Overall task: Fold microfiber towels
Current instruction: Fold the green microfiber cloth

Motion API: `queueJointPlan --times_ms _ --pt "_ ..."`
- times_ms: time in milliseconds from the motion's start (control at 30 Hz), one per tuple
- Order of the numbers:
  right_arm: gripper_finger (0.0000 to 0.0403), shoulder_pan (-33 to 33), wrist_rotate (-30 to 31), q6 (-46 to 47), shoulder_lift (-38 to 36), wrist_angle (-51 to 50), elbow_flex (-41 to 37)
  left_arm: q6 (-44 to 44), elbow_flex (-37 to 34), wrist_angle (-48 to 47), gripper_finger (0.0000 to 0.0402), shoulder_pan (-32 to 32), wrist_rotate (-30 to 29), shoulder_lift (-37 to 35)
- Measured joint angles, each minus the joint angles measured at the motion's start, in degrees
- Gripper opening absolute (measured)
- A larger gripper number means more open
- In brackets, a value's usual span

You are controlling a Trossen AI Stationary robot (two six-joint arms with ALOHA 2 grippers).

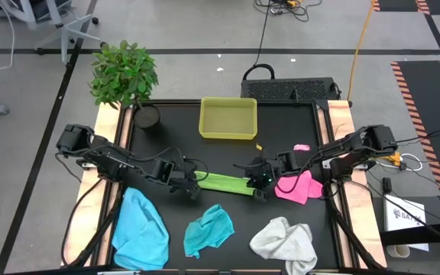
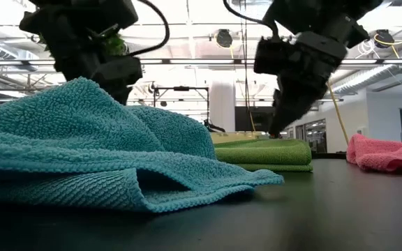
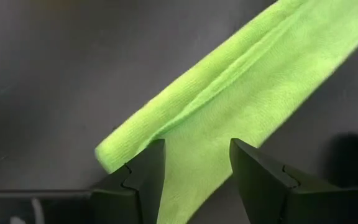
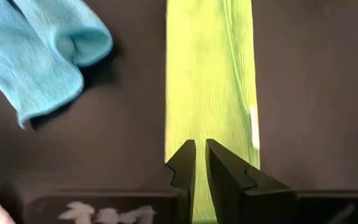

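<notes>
High view, five towels [image 1: 221,182], one tray [image 1: 228,119]

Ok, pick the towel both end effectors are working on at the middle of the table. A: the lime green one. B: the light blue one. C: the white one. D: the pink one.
A: the left end effector and right end effector sit at opposite ends of the lime green towel, folded into a long strip.

Lime green towel [image 3: 241,93], folded into a long strip, lies diagonal on dark table [image 3: 55,62]. Left gripper [image 3: 196,163] fingers apart, straddling strip near its end.
</notes>
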Motion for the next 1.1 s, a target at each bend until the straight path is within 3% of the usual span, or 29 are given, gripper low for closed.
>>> queueJointPlan --times_ms 633,1000,1100 --pt "0.0018 0.0 0.0 1.0 0.0 1.7 -7.1 -0.6 0.0 -0.5 0.0182 0.8 0.1 0.2" --pt "0.0018 -1.9 -1.7 0.1 -3.8 2.5 -5.5 0.8 0.0 -0.9 0.0182 1.8 -1.2 0.2" --pt "0.0018 -1.9 -4.5 2.2 -4.0 2.6 -5.5 0.7 0.0 -0.9 0.0182 1.9 -1.2 0.2"
